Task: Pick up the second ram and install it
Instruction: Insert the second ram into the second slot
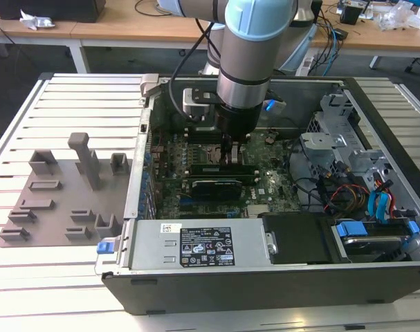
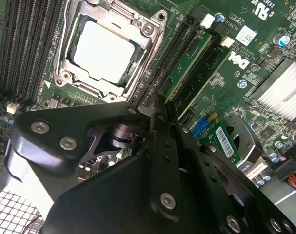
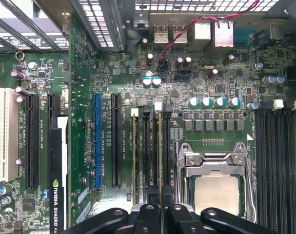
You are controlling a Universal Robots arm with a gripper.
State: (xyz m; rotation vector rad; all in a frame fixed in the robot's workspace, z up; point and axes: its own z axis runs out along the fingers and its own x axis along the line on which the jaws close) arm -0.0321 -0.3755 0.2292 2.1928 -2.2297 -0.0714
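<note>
Grey tray (image 1: 57, 200): lies at the frame's left on the slatted table (image 1: 16, 270), its blocks hold no stick.
Second ram (image 3: 161, 161): centre frame, standing on edge in a memory slot beside the CPU socket (image 3: 215, 187).
Pincer (image 3: 161, 214): clamped on the stick's top edge, probably to press it home.
</note>
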